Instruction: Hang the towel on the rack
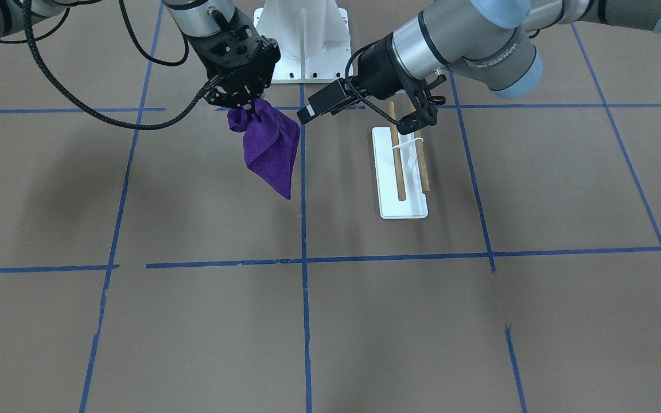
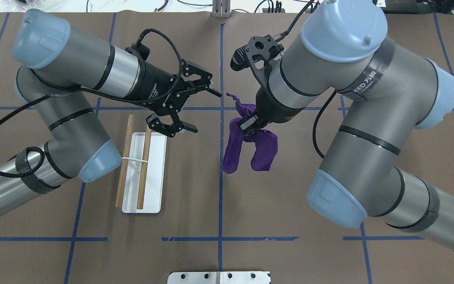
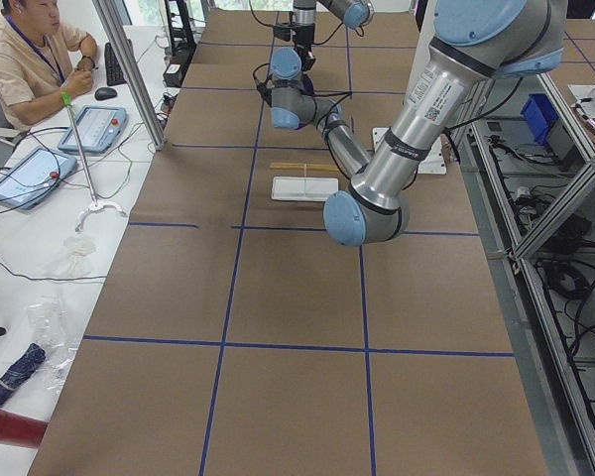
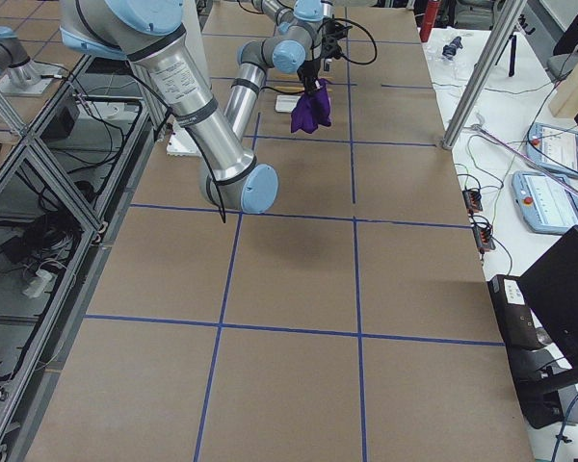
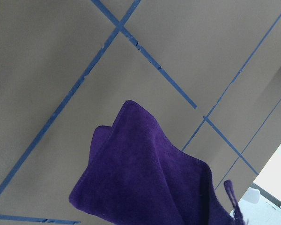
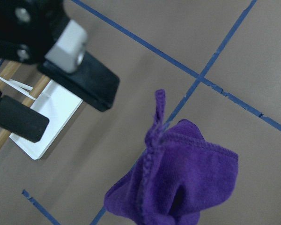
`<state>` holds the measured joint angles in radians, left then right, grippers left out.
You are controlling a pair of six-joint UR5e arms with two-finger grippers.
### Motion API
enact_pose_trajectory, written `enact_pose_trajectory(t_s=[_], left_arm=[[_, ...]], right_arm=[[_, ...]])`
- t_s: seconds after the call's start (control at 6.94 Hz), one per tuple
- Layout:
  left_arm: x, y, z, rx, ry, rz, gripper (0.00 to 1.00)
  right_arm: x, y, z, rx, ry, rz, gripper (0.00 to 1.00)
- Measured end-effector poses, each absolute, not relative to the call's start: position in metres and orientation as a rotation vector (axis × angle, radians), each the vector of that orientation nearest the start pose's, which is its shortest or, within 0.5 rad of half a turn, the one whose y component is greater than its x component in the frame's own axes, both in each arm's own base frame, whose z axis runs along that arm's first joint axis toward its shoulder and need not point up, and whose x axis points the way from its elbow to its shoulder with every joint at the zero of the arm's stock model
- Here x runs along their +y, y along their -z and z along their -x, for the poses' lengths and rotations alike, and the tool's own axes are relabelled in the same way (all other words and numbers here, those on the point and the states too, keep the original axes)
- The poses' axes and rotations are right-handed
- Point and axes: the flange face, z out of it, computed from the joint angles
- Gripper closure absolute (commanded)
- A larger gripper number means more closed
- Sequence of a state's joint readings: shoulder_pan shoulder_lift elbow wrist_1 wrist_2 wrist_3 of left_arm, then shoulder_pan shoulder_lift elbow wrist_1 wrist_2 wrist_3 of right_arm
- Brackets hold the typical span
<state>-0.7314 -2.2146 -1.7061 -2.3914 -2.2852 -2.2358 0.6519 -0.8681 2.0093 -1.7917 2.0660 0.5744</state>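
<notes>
A purple towel (image 1: 270,152) hangs bunched from my right gripper (image 1: 247,103), which is shut on its top and holds it above the table. It also shows in the overhead view (image 2: 250,148) under that gripper (image 2: 250,122). The rack (image 1: 402,198) is a white base with two wooden rods (image 2: 144,165) lying across it. My left gripper (image 2: 208,112) is wide open and empty, between the rack and the towel, pointing at the towel. The left wrist view shows the towel (image 5: 145,187) close ahead. The right wrist view shows the towel (image 6: 178,183) and the left fingers (image 6: 79,79).
The table is brown paper with blue tape lines (image 1: 303,258). The white robot base (image 1: 302,40) stands at the back. An operator (image 3: 35,50) sits at a side desk with tablets. The rack's base also shows in the right wrist view (image 6: 51,117).
</notes>
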Motion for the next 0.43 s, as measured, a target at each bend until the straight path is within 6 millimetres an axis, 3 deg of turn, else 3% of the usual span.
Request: enact_pose_trajectory(t_s=[0.43], left_arm=[[-0.460,-0.102,-0.417,1.556,0.497,0.501,0.11]], right_arm=[[-0.408,-0.100,0.402,-0.965,0.551,-0.357,1.00]])
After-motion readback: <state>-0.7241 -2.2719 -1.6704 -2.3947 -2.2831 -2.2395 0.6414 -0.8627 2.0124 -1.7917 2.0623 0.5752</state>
